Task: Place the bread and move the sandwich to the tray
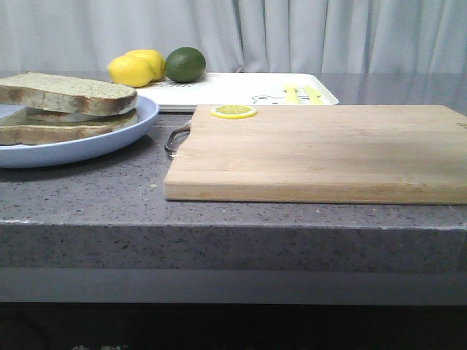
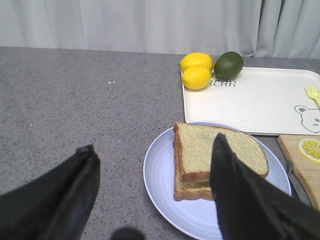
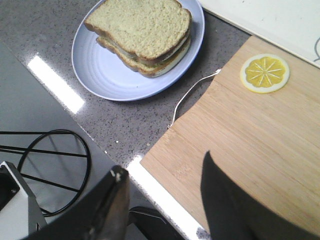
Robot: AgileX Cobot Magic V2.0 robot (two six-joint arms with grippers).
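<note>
The sandwich point(image 1: 66, 102) lies on the round light-blue plate point(image 1: 95, 146) at the table's left. Its top bread slice point(image 2: 200, 145) is bare and sits on the lower slice; a white egg edge shows between them in the right wrist view point(image 3: 170, 52). The white tray point(image 1: 241, 87) lies behind, at the back. No gripper shows in the front view. My left gripper point(image 2: 154, 142) is open and empty, above the table beside the plate point(image 2: 165, 175). My right gripper point(image 3: 163, 162) is open and empty over the table's front edge, away from the plate point(image 3: 100, 70).
A wooden cutting board point(image 1: 321, 149) with a metal handle fills the table's right half; a lemon slice point(image 1: 233, 111) lies at its far left corner. Two lemons point(image 1: 135, 69) and a lime point(image 1: 184, 64) sit at the tray's left end. Yellow cutlery point(image 1: 303, 93) lies on the tray.
</note>
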